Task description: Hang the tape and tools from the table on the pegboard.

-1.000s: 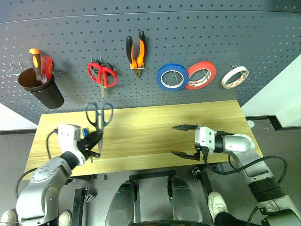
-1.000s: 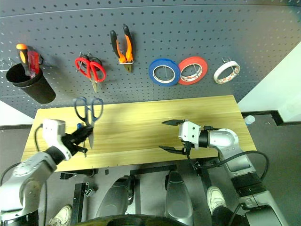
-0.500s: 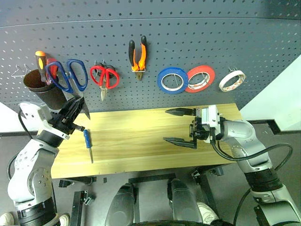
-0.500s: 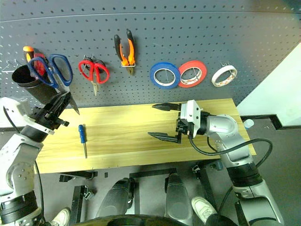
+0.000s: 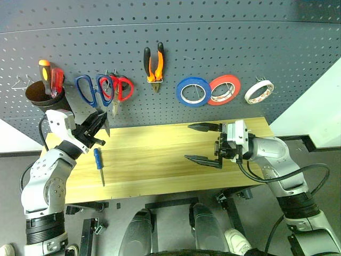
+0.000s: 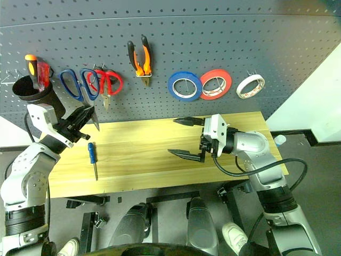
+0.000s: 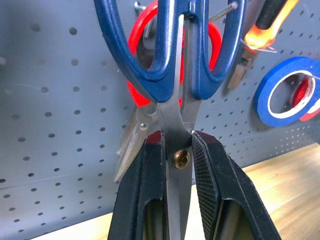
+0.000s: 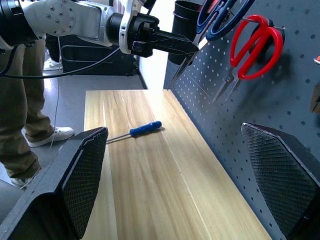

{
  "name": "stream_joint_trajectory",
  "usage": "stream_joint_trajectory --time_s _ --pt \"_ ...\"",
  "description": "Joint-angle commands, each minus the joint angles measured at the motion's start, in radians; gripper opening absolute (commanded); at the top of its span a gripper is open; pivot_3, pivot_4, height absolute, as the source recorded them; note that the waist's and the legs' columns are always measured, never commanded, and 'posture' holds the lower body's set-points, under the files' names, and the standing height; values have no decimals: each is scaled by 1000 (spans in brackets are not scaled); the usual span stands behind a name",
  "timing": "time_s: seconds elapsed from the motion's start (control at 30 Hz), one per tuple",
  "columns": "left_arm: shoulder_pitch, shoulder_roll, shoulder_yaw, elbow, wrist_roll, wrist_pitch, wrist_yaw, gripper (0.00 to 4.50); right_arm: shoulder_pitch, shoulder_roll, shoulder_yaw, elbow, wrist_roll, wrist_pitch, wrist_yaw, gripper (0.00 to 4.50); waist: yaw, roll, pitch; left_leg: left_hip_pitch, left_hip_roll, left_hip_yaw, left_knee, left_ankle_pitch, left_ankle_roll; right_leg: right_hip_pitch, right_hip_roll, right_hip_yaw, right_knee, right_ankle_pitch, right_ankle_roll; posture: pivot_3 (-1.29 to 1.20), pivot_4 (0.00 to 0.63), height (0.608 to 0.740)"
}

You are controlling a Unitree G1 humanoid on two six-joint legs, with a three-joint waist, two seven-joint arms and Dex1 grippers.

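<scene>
My left gripper (image 5: pixel 101 119) is shut on the blades of the dark-blue-handled scissors (image 5: pixel 94 90) near their pivot (image 7: pixel 180 159). It holds them up against the pegboard (image 5: pixel 224 48), handles up, overlapping the red scissors (image 5: pixel 122 88). A thin hook (image 7: pixel 226 9) shows by the blue handles. The small blue-handled screwdriver (image 5: pixel 98 162) lies on the table (image 5: pixel 160 160) below. The orange-and-black pliers (image 5: pixel 153 62) and the whitish tape (image 5: pixel 259 91) hang on the board. My right gripper (image 5: pixel 189 142) hovers open and empty over the table's right half.
A dark cup (image 5: pixel 45 97) holding orange and red screwdrivers hangs at the board's left. Blue tape (image 5: pixel 194 92) and red tape (image 5: pixel 224 89) hang between the pliers and the whitish tape. A person's trouser leg and white shoe (image 8: pixel 50 135) show beyond the table's near edge.
My left gripper lifted the blue scissors off the table, then carried them from beside the cup rightward to the red scissors. The right gripper rose a little and stayed open.
</scene>
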Motion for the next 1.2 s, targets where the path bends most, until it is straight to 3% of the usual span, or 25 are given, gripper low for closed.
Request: stream_joint_trajectory --time_s 0.03,0.13,0.37,0.57,0.83,1.2 --pt "-7 27 2 -13 4 -9 5 2033 9 2 -22 -48 2 -21 -2 4500 0 0 0 0 0 0 0 0 0 0 0 0 0 0 0 -47 128 733" --pt "25 57 -12 -13 43 33 41 3053 12 1 -22 -51 -2 -20 -3 4500 -1 0 -1 0 0 0 0 0 0 0 0 0 0 0 0 -53 130 733" --pt "167 109 -41 -33 75 244 120 3053 23 -1 -19 -52 -10 -21 2 4500 -2 1 -2 1 0 0 -1 0 0 0 0 0 0 0 0 -45 145 733" --pt "62 67 -42 114 114 509 332 4466 39 -11 0 -47 -18 -22 34 4500 10 1 -2 5 0 0 0 0 0 4 0 0 2 0 0 -15 167 733" --pt "-197 -8 23 480 152 617 499 4466 58 -9 8 -6 -50 -58 69 4500 1 1 -2 14 0 -1 -2 0 0 13 0 0 1 -1 2 -10 181 733" --pt "-401 16 6 921 227 474 526 4466 129 -35 5 -38 -72 -51 59 4500 1 1 -2 13 0 -1 -3 0 0 13 0 -1 0 -1 2 -45 192 733"
